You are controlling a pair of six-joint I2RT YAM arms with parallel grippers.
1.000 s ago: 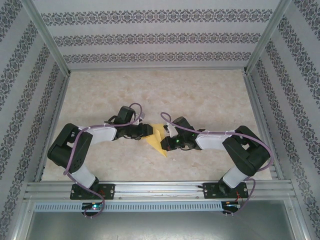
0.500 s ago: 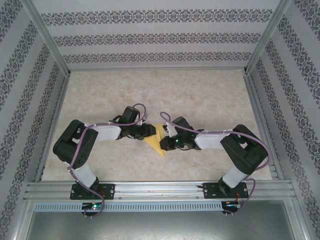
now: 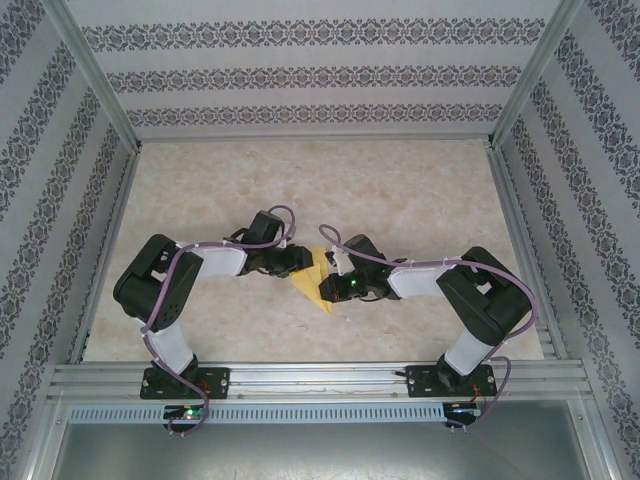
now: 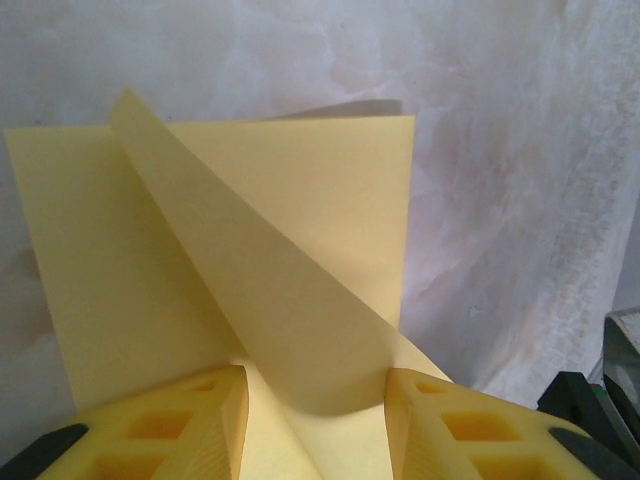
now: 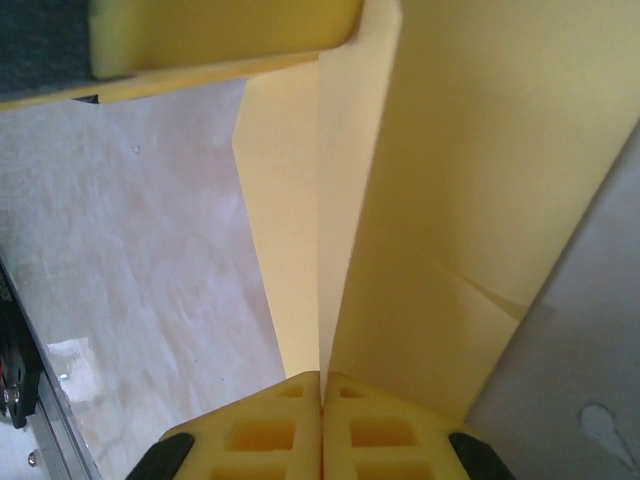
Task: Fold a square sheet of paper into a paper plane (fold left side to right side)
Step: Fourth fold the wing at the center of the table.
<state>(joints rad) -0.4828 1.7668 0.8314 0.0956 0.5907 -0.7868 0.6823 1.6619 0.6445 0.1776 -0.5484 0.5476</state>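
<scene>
The square sheet of paper (image 3: 318,282) is yellow, partly folded, and lies mid-table between both arms. In the left wrist view a flap of the sheet (image 4: 270,290) stands up diagonally, and its lower end curls between my spread yellow fingers (image 4: 205,420). My left gripper (image 3: 300,262) (image 4: 315,405) is open around that flap at the sheet's left side. My right gripper (image 3: 336,284) (image 5: 322,385) is shut on the sheet's edge. The lifted yellow paper (image 5: 470,200) rises straight from between its pads. The left gripper's finger (image 5: 220,30) shows at the top of the right wrist view.
The marble-patterned tabletop (image 3: 400,190) stretches behind and around the arms. Patterned walls with metal posts (image 3: 95,75) box it in. An aluminium rail (image 3: 320,378) runs along the near edge.
The left arm has slid rightward toward the sheet, bringing its gripper closer to the right gripper. The right arm has held its grip with almost no movement.
</scene>
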